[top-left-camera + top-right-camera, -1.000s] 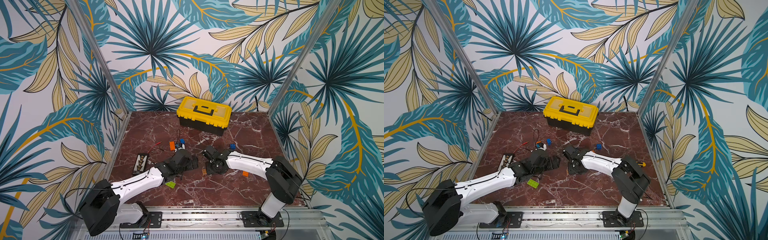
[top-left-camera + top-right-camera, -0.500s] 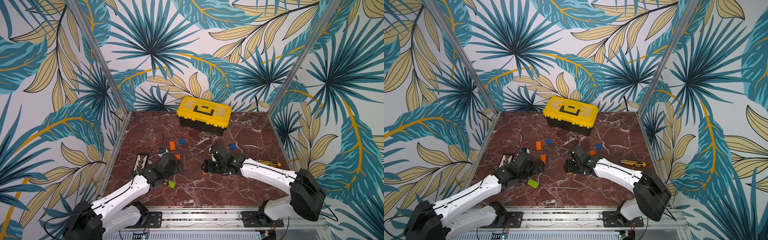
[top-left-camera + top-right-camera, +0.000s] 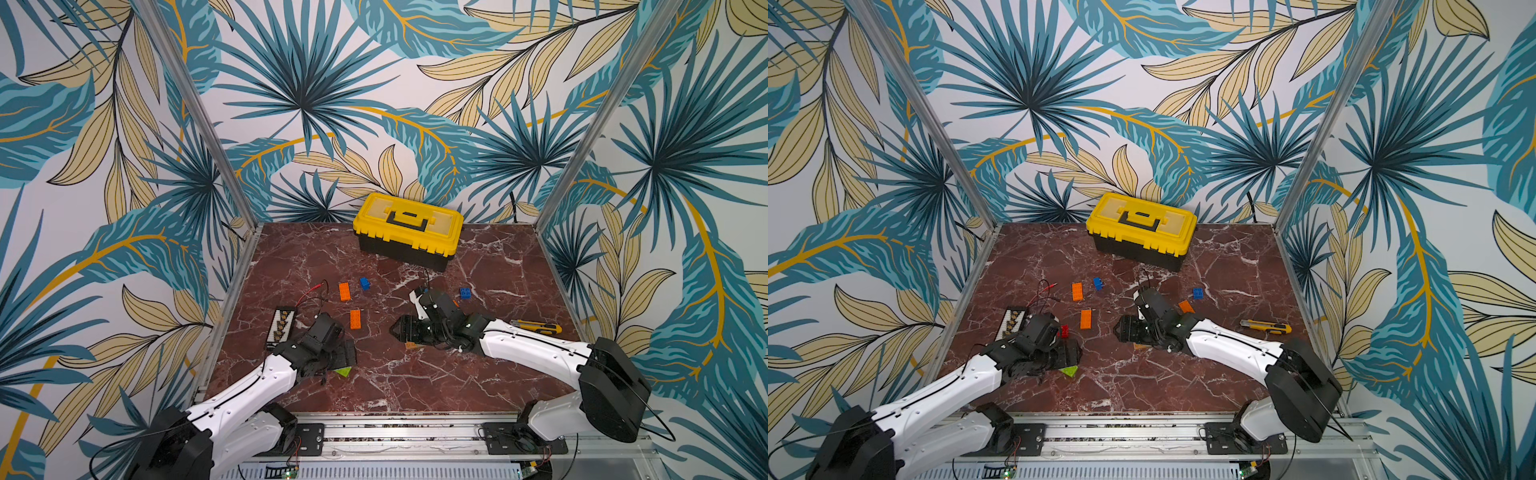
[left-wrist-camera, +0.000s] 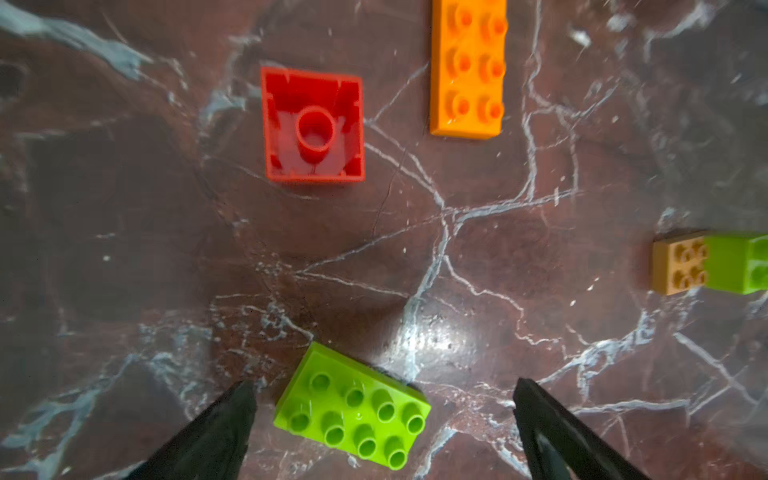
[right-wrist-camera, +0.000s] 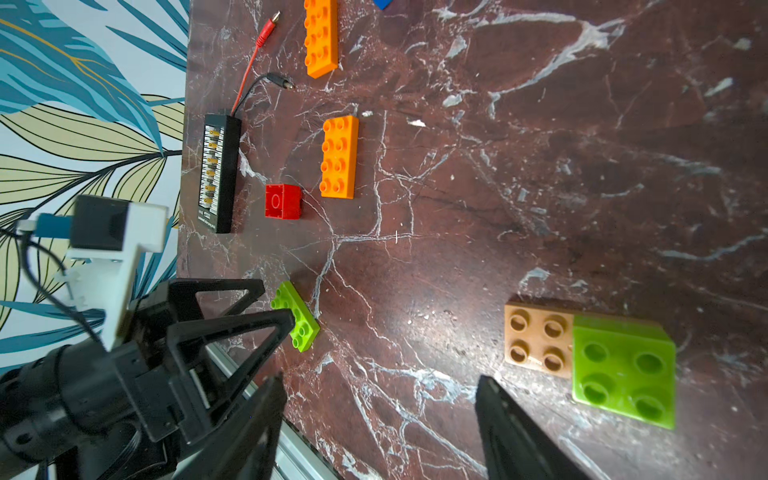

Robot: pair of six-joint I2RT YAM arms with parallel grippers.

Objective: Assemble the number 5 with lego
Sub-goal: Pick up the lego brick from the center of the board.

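Observation:
My left gripper (image 4: 384, 392) is open and hangs low over a lime green lego brick (image 4: 353, 409), which lies flat between its fingers without touching them; in both top views that brick (image 3: 343, 371) (image 3: 1068, 371) shows just past the gripper (image 3: 347, 355). A red brick (image 4: 313, 124) lies hollow side up beside an orange oblong (image 4: 467, 66). My right gripper (image 5: 380, 382) (image 3: 401, 328) is open over bare marble. Beside it lies a tan brick (image 5: 536, 338) joined to a lime green one (image 5: 623, 370). Farther back are another orange oblong (image 3: 344, 291) and two blue bricks (image 3: 365, 283) (image 3: 465, 293).
A yellow-and-black toolbox (image 3: 407, 232) stands at the back. A utility knife (image 3: 536, 327) lies by the right arm. A black connector strip (image 3: 284, 324) with red and black leads lies at the left edge. Another orange brick (image 3: 1186, 306) lies behind the right wrist.
My left gripper has drawn back from the middle toward the front left, over the lime brick. The right gripper's jaws have widened and it has shifted slightly left.

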